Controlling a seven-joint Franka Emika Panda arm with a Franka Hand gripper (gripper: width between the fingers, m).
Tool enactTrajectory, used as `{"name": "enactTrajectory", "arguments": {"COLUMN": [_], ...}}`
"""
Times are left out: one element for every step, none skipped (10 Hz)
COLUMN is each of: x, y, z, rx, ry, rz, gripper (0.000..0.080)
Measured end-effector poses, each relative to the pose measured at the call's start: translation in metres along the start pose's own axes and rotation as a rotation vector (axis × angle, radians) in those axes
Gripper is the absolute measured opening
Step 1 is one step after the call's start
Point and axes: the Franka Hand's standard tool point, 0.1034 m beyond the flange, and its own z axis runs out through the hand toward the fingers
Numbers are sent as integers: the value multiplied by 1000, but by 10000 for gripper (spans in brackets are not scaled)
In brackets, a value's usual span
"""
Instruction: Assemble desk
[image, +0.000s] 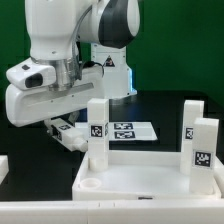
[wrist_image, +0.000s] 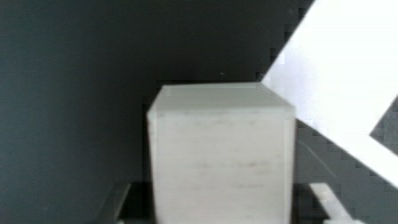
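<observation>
Nearest, at 6 o'clock in the exterior view: the tabletop (image: 140, 180), rim up on the dark bench (image: 40, 140), an open round socket (image: 90, 186) at its near corner. Three legs stand on or at the panel: one leg (image: 98, 135) at about 9 o'clock of the panel, a tagged leg (image: 203, 155) at 3 o'clock, a third leg (image: 191, 122) just behind that. Whether each is fully seated, can't tell.

Mid-distance, 10 o'clock: the tool (image: 68, 130) hangs low over the bench. The wrist view shows a white square leg (wrist_image: 217, 150) lengthwise between the two fingers (wrist_image: 331, 200), jaws part closed on its sides; reads as gripping a fourth leg.

Behind the panel, 12 o'clock: the marker board (image: 125, 130), flat.

Step, as a judgement: last leg in hand, three placed. Next move calls for lifting clear, carrying to the empty near socket, holding the leg upright, lining up over the hole, then pressing or twisting in. Risk: clipping the standing leg close by.
</observation>
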Motion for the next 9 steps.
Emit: {"name": "enactTrajectory", "arguments": {"x": [-9,-19,-25,-25,-27,-29,-33,-34,-38], "y": [4,8,11,11,12,15,26,35,38], "z": [-1,1,2,2,2,2,-2,-9,-10], "rx": [9,17,20,19,19,16,-3,-42,-50], "ry": [5,10,14,5,-2,-1,17,43,56], "rz": [-158,-288,-357,-406,-457,-511,-653,-755,-873], "gripper": [285,285,285,285,285,285,285,285,285]}}
